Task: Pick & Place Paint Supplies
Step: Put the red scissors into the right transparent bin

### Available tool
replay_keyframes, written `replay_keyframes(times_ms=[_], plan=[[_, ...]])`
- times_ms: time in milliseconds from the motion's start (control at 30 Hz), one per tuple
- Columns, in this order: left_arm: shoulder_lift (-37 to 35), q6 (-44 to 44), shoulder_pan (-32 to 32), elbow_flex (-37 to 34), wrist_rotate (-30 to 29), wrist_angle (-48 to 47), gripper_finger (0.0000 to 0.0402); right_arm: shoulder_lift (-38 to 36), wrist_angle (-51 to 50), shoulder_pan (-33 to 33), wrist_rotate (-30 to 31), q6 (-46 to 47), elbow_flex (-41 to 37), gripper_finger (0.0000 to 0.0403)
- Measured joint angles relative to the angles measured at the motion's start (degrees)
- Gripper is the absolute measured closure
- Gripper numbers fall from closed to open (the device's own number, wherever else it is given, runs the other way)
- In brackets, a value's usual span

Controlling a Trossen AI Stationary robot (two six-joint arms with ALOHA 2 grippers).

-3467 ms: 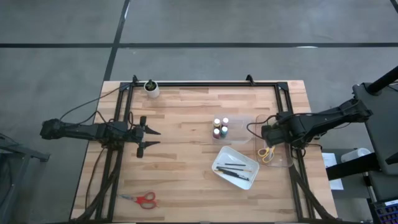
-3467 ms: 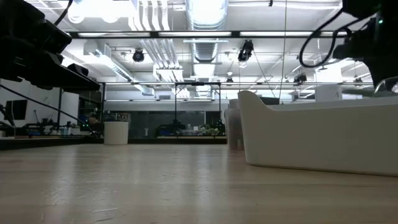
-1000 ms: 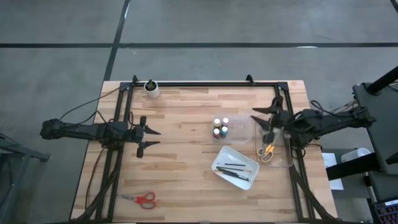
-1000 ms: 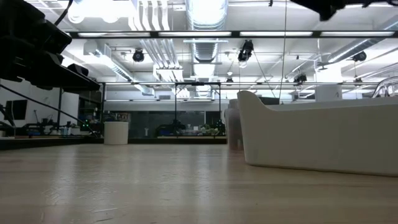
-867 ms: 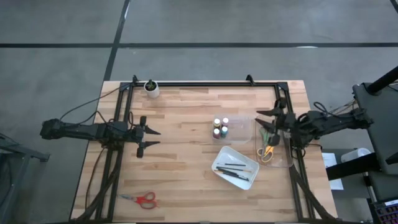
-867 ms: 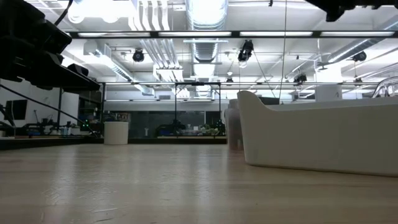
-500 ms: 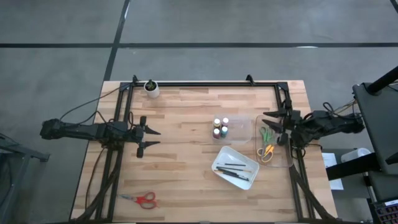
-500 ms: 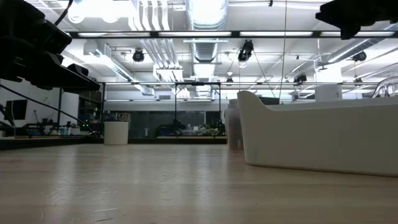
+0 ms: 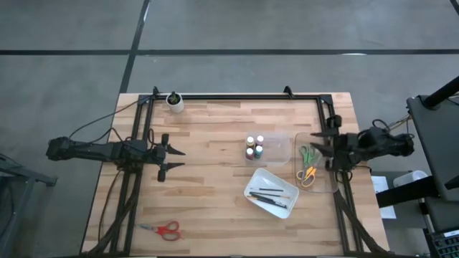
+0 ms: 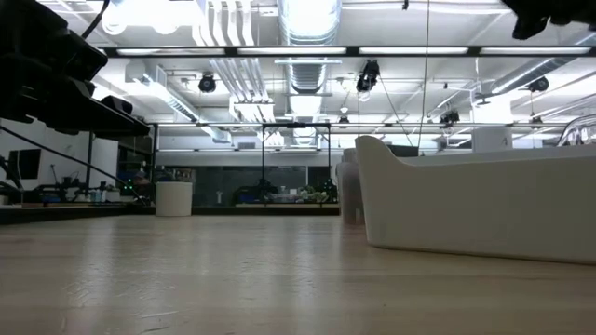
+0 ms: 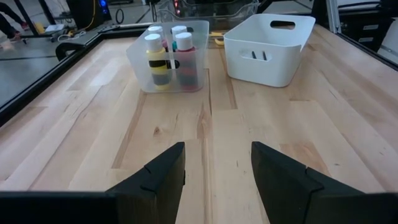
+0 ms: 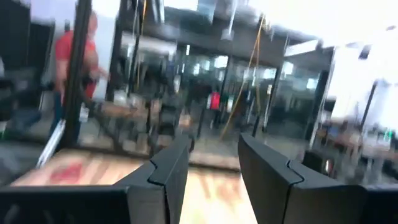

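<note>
Paint bottles (image 9: 254, 147) with pale caps stand in a small clear tub (image 11: 168, 56) mid-table. Thin dark brushes (image 9: 271, 193) lie in the white tray (image 9: 252, 188). Green scissors (image 9: 306, 154) and yellow scissors (image 9: 307, 176) lie in a clear container (image 9: 326, 183) at the right edge. Red scissors (image 9: 167, 229) lie flat near the front left. My left gripper (image 9: 174, 159) hovers open at the left, pointing at the bottles. My right gripper (image 9: 319, 145) is open over the clear container's far right part, nothing between its fingers (image 12: 168, 171).
A small white cup (image 9: 174, 102) stands at the far left corner, seen also in the low view (image 10: 173, 198). Black frame bars (image 9: 237, 96) run along the far and side edges. A person in red (image 12: 65, 50) stands in the room beyond the table.
My right gripper has drawn back toward the table's right edge, rising and tipping its fingers upward, its gap wider. This uncovers the green scissors lying in the clear container.
</note>
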Motion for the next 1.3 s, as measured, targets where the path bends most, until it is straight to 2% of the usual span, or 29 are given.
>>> replay_keyframes(times_ms=[100,433,1300], plan=[[0.26,0.0,-0.01,0.01,-0.01,-0.02,0.0215,-0.32,2.62,0.0,-0.45,-0.54,-0.81,0.0264],[0.26,0.0,-0.01,0.02,0.01,-0.02,0.0215,0.53,1.93,0.0,-5.11,7.65,-2.84,0.0264],[0.26,0.0,-0.01,0.02,0.0,0.0,0.0215,0.53,1.73,-0.02,-4.62,8.09,-2.86,0.0264]])
